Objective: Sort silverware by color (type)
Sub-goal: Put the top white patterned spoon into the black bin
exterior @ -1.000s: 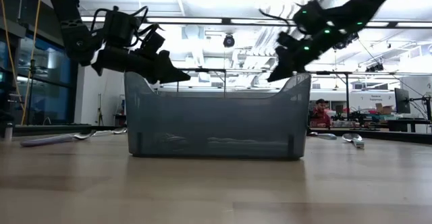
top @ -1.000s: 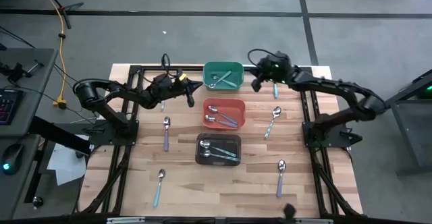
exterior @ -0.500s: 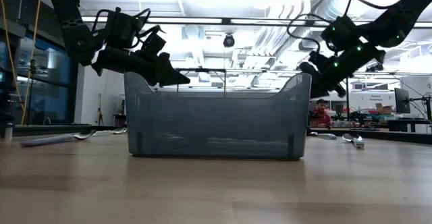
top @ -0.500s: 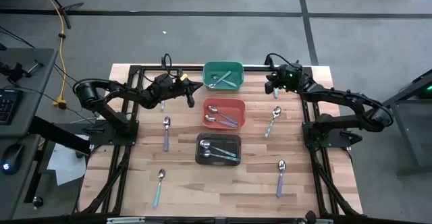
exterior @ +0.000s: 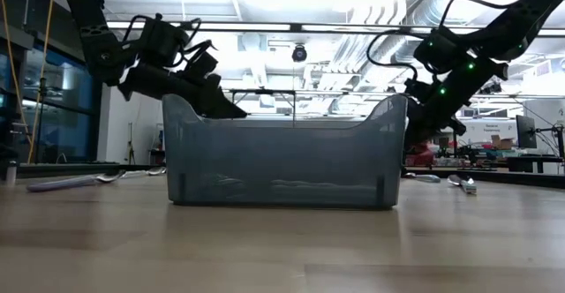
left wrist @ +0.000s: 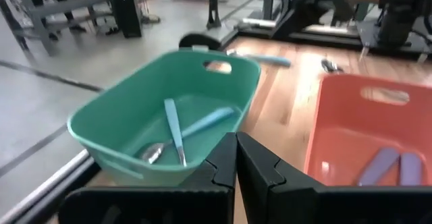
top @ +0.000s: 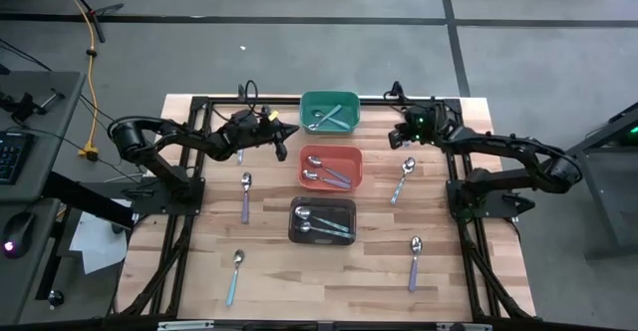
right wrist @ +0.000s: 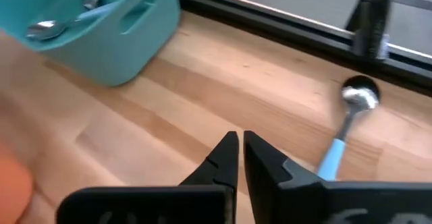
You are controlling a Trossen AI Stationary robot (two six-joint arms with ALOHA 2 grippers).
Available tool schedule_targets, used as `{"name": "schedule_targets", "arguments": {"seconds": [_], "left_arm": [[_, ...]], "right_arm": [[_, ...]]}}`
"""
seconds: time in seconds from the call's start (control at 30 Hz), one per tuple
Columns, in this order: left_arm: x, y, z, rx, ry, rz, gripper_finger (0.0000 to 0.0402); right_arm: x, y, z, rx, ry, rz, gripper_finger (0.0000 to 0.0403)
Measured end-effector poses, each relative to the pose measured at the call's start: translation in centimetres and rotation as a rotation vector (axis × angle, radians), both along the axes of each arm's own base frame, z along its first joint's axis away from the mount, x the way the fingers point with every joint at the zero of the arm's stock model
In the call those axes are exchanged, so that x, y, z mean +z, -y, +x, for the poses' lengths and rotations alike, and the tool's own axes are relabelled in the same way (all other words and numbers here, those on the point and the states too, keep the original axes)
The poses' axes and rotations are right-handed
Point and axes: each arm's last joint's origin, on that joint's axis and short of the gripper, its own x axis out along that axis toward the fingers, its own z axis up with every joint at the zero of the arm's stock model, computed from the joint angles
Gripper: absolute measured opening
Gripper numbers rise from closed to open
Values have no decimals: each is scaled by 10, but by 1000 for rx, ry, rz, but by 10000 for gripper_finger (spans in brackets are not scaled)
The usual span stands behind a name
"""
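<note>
Hovering right gripper (top: 403, 135) near blue spoon right of green bin (top: 330, 100)

Small silver-bowled spoons with slim pastel handles, some binned and some loose on the wooden table.

You see two light-blue spoons (top: 331, 120) crossed in the green bin, lavender-handled ones (top: 329, 174) in the red-orange bin and more spoons (top: 321, 223) in the black bin. Loose on the table lie a lavender spoon (top: 245, 195) left of the bins, a blue one (top: 234, 275) nearer the front, a blue one (top: 402, 177) right of the red-orange bin and a lavender one (top: 415, 261) front right.
</note>
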Motion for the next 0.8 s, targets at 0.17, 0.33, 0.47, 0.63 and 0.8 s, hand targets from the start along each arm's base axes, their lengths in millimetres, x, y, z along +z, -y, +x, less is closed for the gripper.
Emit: {"name": "schedule_targets", "arguments": {"seconds": [0.17, 0.33, 0.47, 0.63, 0.8], "left_arm": [[-8, 2, -2, -1, -50, -101, 4], [-19, 5, -6, 8, -163, -184, 33], [-14, 6, -12, 68, -245, -231, 64], [7, 2, -23, 271, -413, -245, 86], [22, 4, -37, 380, -523, -365, 90]], "right_arm": [[4, -1, 5, 65, -7, -69, 36], [10, 6, 5, 165, 15, -164, 46], [17, 16, 1, 234, 69, -236, 29], [25, 30, -11, 200, 67, -335, 4], [38, 45, -21, 190, 108, -377, 3]]}}
